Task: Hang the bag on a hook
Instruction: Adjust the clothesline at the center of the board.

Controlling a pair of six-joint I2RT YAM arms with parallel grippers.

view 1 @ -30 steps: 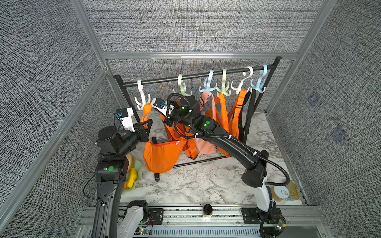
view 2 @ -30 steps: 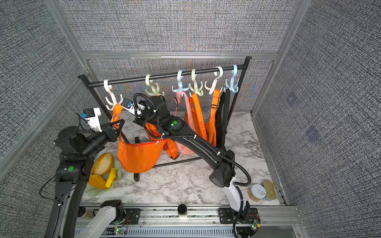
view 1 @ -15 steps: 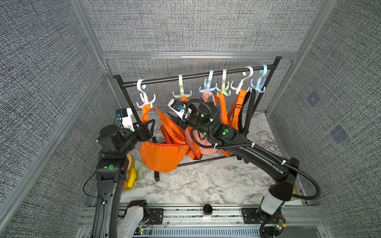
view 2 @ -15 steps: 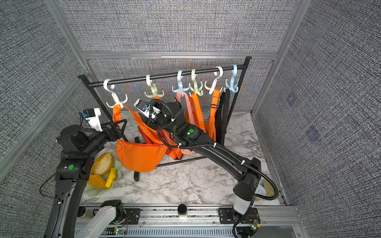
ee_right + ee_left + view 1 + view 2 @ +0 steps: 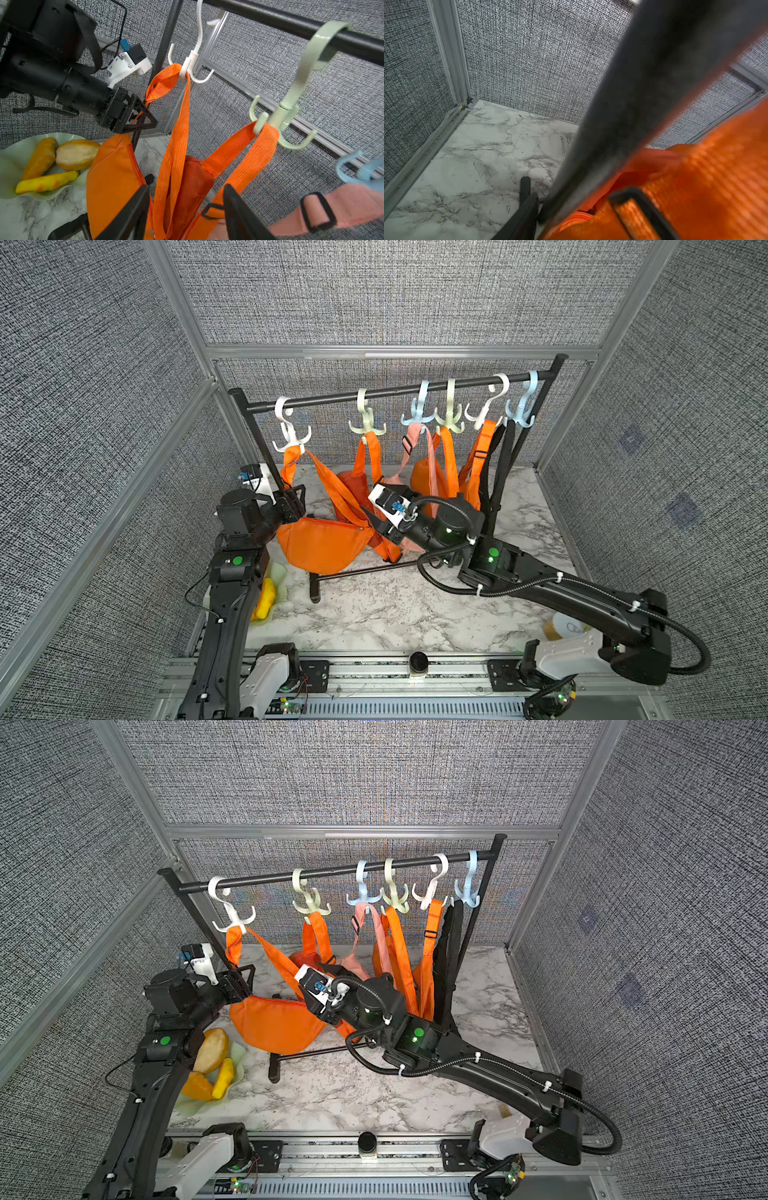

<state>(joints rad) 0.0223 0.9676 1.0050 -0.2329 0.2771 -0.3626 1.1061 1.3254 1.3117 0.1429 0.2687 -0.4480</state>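
marble tabletop (image 5: 395, 614); plump orange bag (image 5: 320, 545) slung by strap (image 5: 328, 476) from white hook (image 5: 291, 436); left jaws, right jaws parted.

The left arm (image 5: 226, 614) stood up from its base and bent forward at the elbow. The left gripper (image 5: 141, 113) pointed across toward the right one, jaws parted. The right arm (image 5: 582, 593) was raised well above the table, bent at the elbow. The right gripper (image 5: 186, 190) was level, its fingers (image 5: 133, 207) spread wide, apart from the left fingertips.
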